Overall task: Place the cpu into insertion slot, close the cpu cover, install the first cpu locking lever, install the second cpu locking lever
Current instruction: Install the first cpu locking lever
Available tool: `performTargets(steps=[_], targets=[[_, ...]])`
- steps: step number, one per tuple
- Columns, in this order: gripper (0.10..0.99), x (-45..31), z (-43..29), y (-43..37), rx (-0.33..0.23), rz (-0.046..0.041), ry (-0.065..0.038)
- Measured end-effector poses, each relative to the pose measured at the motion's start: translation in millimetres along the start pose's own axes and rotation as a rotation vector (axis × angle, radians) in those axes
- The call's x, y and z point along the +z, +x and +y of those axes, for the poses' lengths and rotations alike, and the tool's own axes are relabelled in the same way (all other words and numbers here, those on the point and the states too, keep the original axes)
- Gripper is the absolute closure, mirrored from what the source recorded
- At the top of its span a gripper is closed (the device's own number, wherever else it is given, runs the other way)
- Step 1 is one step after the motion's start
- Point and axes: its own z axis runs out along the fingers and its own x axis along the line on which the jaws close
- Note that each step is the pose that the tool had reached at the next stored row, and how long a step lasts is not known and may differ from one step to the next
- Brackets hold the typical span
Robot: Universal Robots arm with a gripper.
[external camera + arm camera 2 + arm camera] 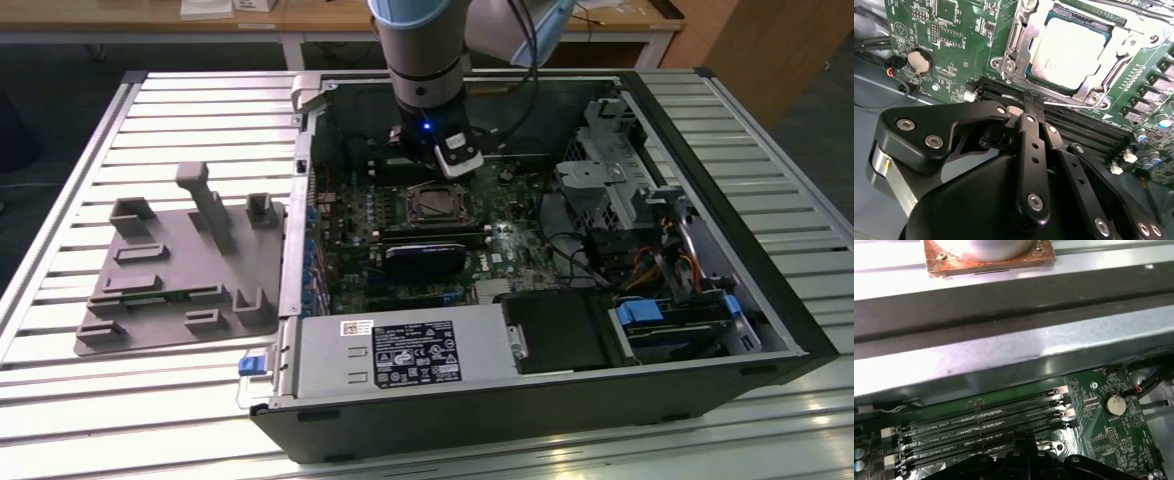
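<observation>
Gripper (1034, 106) fingers together, tips at the thin silver locking lever (1074, 104), cpu (1069, 50) seated in the insertion slot (435, 222) under the lowered cpu cover (1019, 47); risk: tips slip off that springy rod and scrape the memory slots (1079, 127).

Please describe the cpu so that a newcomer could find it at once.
Inside the open computer case, find the green motherboard. The cpu is the pale silver square framed by the metal cpu cover, beside the long black memory slots; its neighbours are dark or green.
</observation>
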Motion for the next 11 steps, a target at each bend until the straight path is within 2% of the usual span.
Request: performTargets(steps=[5,11], targets=[[0.984,1.5,1.9,0.9,0.029,-0.0086,0.004],[0.984,3.3,6.2,2.6,0.051,-0.0148,0.007]])
